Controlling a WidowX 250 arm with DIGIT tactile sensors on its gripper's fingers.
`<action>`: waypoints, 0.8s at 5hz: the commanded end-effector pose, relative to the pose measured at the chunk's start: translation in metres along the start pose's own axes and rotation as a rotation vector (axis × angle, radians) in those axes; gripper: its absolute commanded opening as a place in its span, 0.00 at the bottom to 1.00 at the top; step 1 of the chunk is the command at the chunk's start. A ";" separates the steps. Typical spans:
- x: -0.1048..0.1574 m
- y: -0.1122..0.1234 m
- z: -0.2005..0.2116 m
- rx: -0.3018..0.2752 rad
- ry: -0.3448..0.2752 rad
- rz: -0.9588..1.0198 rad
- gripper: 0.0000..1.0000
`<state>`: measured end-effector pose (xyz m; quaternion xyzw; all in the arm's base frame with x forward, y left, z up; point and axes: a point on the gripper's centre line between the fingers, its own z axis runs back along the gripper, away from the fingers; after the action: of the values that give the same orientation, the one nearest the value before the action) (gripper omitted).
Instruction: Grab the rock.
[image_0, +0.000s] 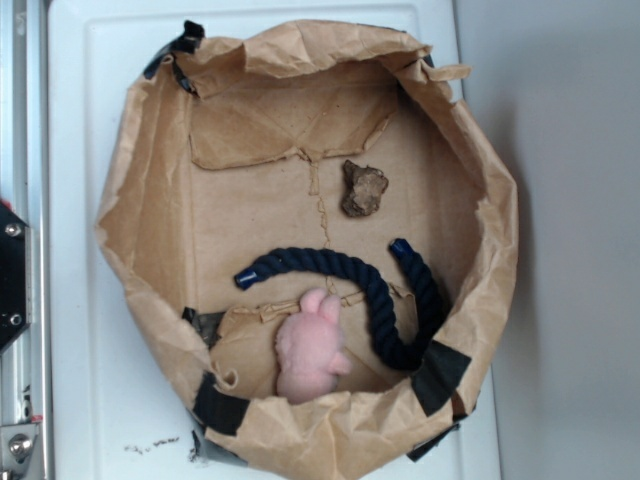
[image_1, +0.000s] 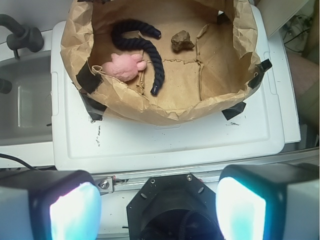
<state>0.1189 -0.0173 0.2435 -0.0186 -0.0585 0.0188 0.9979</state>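
Note:
The rock (image_0: 363, 188) is a small lumpy brown-grey stone lying on the floor of a brown paper-lined basin (image_0: 150, 210), toward its upper right in the exterior view. In the wrist view the rock (image_1: 182, 40) sits near the top centre, far from my gripper (image_1: 157, 210). The gripper is open, its two glowing pads (image_1: 75, 212) wide apart with nothing between them. It hovers over the robot's black base, outside the basin. The gripper does not show in the exterior view.
A dark blue rope (image_0: 380, 300) curves across the basin floor below the rock. A pink plush toy (image_0: 310, 350) lies by the basin's near wall. The crumpled paper walls (image_1: 165, 112) stand up all around. A white tray (image_1: 165, 140) carries the basin.

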 end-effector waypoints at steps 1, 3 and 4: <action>0.000 0.000 0.000 0.000 0.000 0.000 1.00; 0.046 -0.010 -0.018 -0.019 -0.051 0.062 1.00; 0.066 -0.013 -0.023 -0.028 -0.067 0.080 1.00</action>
<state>0.1842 -0.0321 0.2174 -0.0314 -0.0696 0.0471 0.9960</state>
